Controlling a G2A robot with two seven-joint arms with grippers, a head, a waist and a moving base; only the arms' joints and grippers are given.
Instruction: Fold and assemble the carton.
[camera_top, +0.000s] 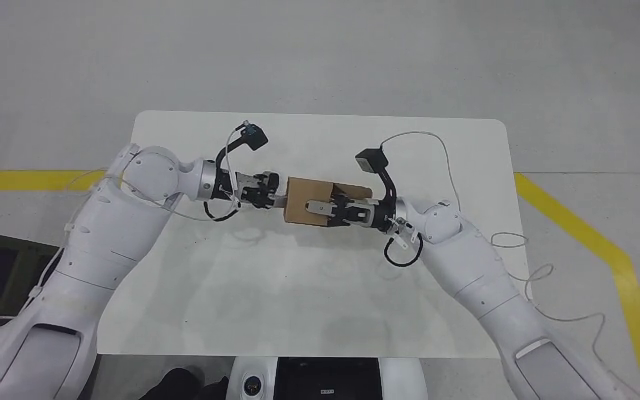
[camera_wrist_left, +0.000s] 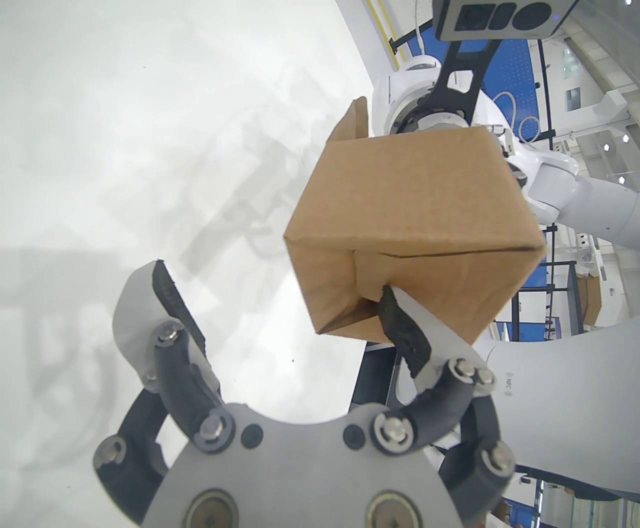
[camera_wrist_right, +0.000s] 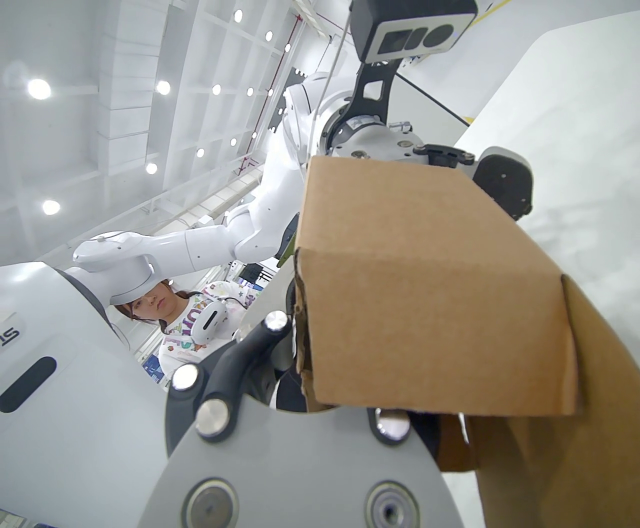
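Note:
A brown cardboard carton (camera_top: 304, 193) (camera_wrist_left: 415, 200) (camera_wrist_right: 425, 280) is held above the middle of the white table (camera_top: 300, 300), between the two arms. My right gripper (camera_top: 326, 210) is shut on it from one end, with one white finger lying across its top side. That end still has a flap (camera_wrist_right: 575, 425) standing out. My left gripper (camera_wrist_left: 272, 280) (camera_top: 272, 191) is wide open at the opposite, folded end. One of its fingertips (camera_wrist_left: 400, 320) touches the end face near a flap seam; the other finger (camera_wrist_left: 165, 295) stands off to the side.
A thin cable (camera_top: 440, 150) runs over the table's far right part from the right arm. Yellow floor tape (camera_top: 560, 215) passes beside the table. Bare tabletop lies in front of and behind the carton.

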